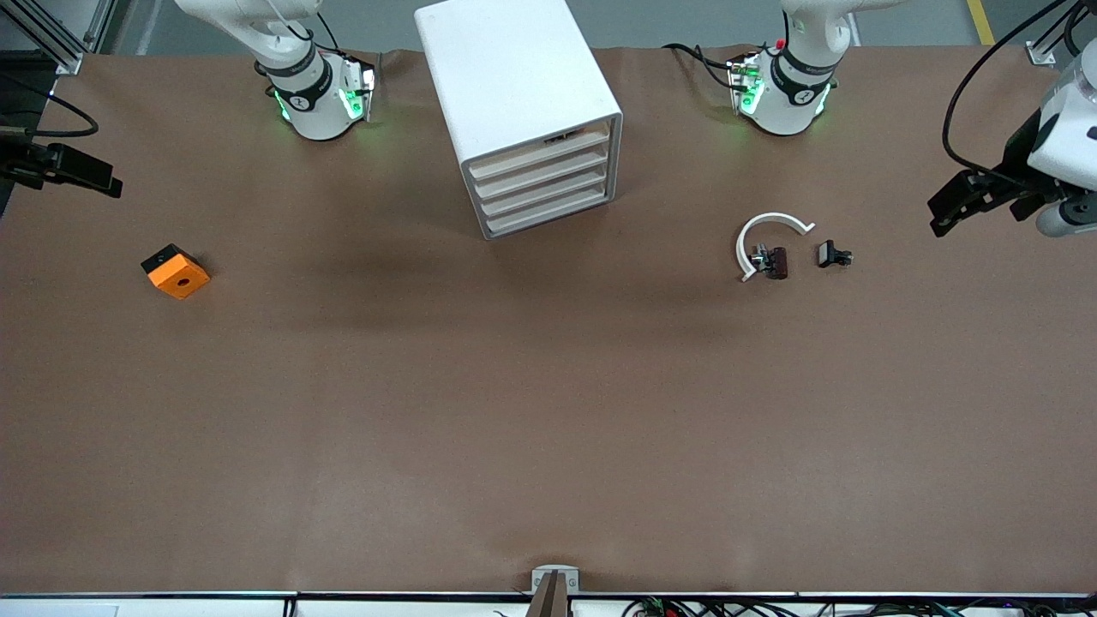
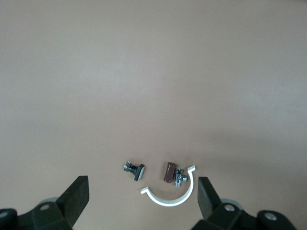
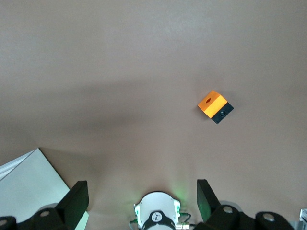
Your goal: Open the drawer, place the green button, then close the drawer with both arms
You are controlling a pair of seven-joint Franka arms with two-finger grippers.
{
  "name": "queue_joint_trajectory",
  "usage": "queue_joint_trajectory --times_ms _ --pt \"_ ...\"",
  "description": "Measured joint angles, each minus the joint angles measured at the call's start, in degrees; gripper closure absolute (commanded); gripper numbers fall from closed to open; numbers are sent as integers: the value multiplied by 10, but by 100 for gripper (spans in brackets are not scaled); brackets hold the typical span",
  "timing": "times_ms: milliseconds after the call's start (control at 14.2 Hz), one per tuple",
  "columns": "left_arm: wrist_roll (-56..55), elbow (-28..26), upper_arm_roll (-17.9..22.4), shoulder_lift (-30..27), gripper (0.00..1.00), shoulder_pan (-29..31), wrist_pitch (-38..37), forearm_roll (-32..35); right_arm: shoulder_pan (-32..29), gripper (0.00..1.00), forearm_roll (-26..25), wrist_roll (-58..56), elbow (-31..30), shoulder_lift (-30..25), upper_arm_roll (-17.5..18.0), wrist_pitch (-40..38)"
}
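One cabinet (image 1: 514, 77) was set top centre of the frame. Its four drawers (image 1: 542, 178) were all pushed in, with fronts angled toward the left arm's end, so the left gripper (image 1: 968, 201) was judged better placed. It and the right gripper (image 1: 64, 167) were spread open at the frame's side edges. One orange cube (image 1: 176, 272), one white arc (image 1: 769, 224) and two dark bits (image 1: 778, 262) were counted. No green button was spotted.

Robot lab — my two arm bases (image 1: 317, 98) bolted on brown-covered table (image 1: 548, 411), aluminium framing (image 1: 51, 34), loose cables (image 1: 986, 77).
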Motion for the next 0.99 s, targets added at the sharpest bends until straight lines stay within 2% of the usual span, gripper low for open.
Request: queue_joint_trajectory --times_ms 141,353,988 --pt "46 -8 33 -9 0 -1 -1 -32 0 0 0 0 -40 -30 1 25" --pt "81 -9 72 -14 0 -3 -3 -51 0 0 0 0 -61 -49 2 32" --pt "80 -7 78 -43 0 -29 -56 -51 -5 0 0 -17 -76 -71 4 61"
